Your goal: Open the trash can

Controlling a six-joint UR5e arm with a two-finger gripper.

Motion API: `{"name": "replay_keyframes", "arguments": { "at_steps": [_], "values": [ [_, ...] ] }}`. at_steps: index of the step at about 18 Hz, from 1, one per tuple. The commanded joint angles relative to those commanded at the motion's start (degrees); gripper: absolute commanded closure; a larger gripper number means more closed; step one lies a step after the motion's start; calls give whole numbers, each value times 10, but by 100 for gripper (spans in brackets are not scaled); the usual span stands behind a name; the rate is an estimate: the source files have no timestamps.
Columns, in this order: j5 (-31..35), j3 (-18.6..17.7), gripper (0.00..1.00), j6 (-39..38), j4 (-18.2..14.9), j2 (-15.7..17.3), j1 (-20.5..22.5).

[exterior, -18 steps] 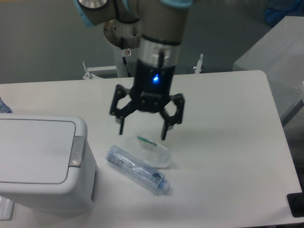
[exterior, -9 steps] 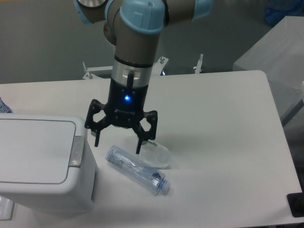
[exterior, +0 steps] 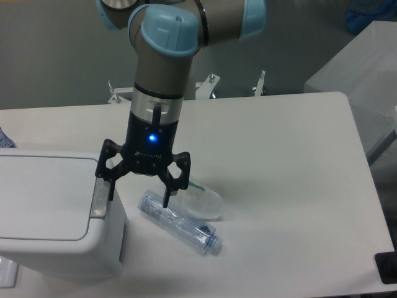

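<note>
The white boxy trash can [exterior: 56, 248] stands at the table's left front, its flat light-grey lid [exterior: 43, 195] down. A small grey push tab [exterior: 99, 198] sits on its right rim. My gripper [exterior: 138, 200] hangs open and empty just right of the can. One finger is close beside the tab and the other is over the left end of a clear plastic bottle [exterior: 180, 223].
The bottle lies on its side on the white table [exterior: 291, 186], right of the can. A clear plastic wrapper [exterior: 205, 202] lies behind it. A grey box [exterior: 360, 68] stands off the table's right back corner. A dark object [exterior: 386, 267] is at the right front edge.
The gripper has moved left and slightly down, from above the wrapper to beside the trash can's push tab. It stayed open. The can, bottle and wrapper have not moved.
</note>
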Motion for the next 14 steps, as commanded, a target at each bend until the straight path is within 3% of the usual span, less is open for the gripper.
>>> {"name": "replay_keyframes", "arguments": {
  "at_steps": [14],
  "values": [
    [0, -4, 0, 1, 0, -5, -8]
  ]
}}
